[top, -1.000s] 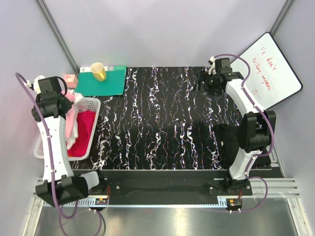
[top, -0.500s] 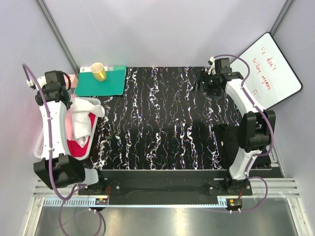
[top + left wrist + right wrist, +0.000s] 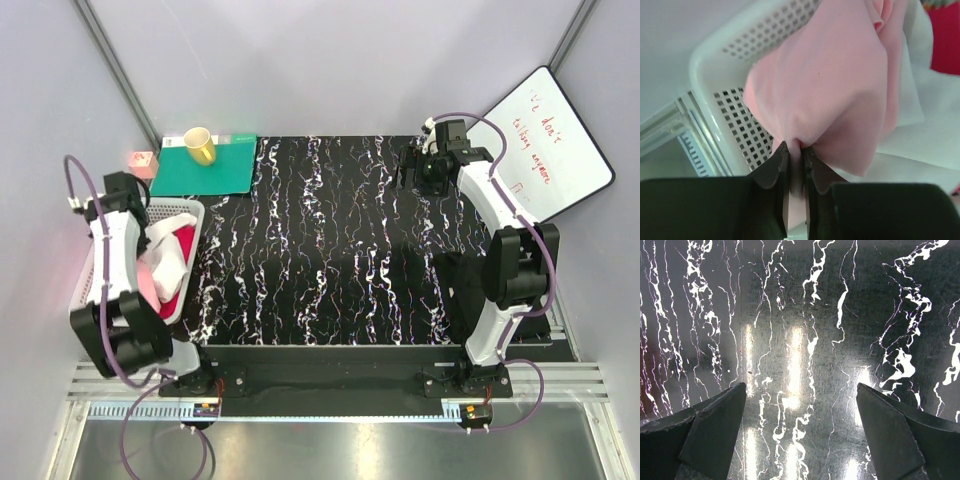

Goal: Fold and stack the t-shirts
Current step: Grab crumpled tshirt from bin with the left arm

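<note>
Top: hauls light pink t-shirt across magenta-red t-shirt in laundry basket, further than a second ago.

Left wrist: clenches left end effector on light pink t-shirt, bunched just ahead of tips.

Right wrist: holds right end effector spread wide over bare bench, unmoved.

Suggests extraction under way; no folding yet.

Bright o/h light, glare on tabletop, fgd blurry.

In the top view the left arm covers much of the basket. In the left wrist view the right edge cuts off the red shirt, upper right, and the white shirt. Writing on the whiteboard is small but partly readable.
</note>
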Tool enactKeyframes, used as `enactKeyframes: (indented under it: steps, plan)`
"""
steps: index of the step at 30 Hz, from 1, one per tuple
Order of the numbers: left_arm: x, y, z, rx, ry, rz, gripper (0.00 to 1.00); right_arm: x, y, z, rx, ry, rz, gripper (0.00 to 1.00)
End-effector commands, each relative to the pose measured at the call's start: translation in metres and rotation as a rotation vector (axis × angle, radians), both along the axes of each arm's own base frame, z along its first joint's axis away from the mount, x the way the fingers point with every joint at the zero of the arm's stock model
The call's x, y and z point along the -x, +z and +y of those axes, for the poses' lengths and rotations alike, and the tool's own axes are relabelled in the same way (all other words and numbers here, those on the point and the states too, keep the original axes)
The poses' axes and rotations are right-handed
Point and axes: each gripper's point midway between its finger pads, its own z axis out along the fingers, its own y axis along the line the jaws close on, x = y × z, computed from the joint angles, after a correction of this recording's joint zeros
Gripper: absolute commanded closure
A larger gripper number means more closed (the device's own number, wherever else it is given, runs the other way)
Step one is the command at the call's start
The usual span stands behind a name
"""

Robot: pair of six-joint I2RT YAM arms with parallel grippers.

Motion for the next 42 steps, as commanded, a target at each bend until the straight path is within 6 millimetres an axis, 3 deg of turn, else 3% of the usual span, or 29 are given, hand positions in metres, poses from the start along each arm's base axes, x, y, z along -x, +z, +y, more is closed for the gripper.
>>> enactKeyframes:
  steps: [1,3,4,6,8,13,17,23,26,31,34,38,41,42]
  plan:
    - [-0.006,-0.056,-0.008,0.101,-0.011,0.103,0.83,-0.006,0.010,0.013,-0.029,0.046,-0.026,0.00]
    - [-0.009,-0.070,-0.012,0.141,-0.024,0.120,0.81,-0.007,0.010,0.014,-0.033,0.048,-0.024,0.00]
    - [-0.012,-0.078,-0.013,0.155,-0.030,0.134,0.72,-0.007,0.009,0.014,-0.034,0.049,-0.022,0.00]
    - [-0.020,-0.082,-0.015,0.182,-0.040,0.125,0.35,-0.006,0.009,0.014,-0.036,0.050,-0.019,0.00]
    - [-0.027,-0.082,-0.015,0.193,-0.052,0.110,0.18,-0.005,0.007,0.014,-0.036,0.050,-0.016,0.00]
    - [-0.042,-0.056,-0.017,0.190,-0.091,0.016,0.02,-0.003,0.005,0.013,-0.030,0.052,-0.010,0.00]
    - [-0.043,-0.028,-0.018,0.158,-0.116,-0.068,0.01,-0.003,0.002,0.013,-0.031,0.053,-0.004,0.00]
    - [-0.033,0.009,-0.001,0.044,-0.091,-0.144,0.01,-0.007,0.000,0.017,-0.053,0.058,0.006,0.00]
    - [-0.033,0.008,0.016,0.056,-0.062,-0.132,0.01,-0.009,0.000,0.021,-0.064,0.065,0.009,0.00]
    - [-0.031,-0.017,0.040,0.116,-0.001,-0.065,0.02,-0.008,-0.001,0.021,-0.065,0.068,0.012,0.00]
    - [-0.032,-0.037,0.045,0.176,0.015,-0.033,0.04,-0.006,-0.001,0.019,-0.056,0.068,0.010,0.00]
    - [-0.040,-0.054,0.045,0.215,-0.001,-0.019,0.19,-0.003,-0.002,0.018,-0.052,0.069,0.013,0.00]
    - [-0.043,-0.059,0.047,0.218,-0.006,-0.012,0.68,-0.003,-0.004,0.018,-0.050,0.069,0.017,0.00]
    - [-0.043,-0.060,0.046,0.222,-0.006,-0.006,1.00,-0.003,-0.003,0.018,-0.050,0.070,0.014,0.00]
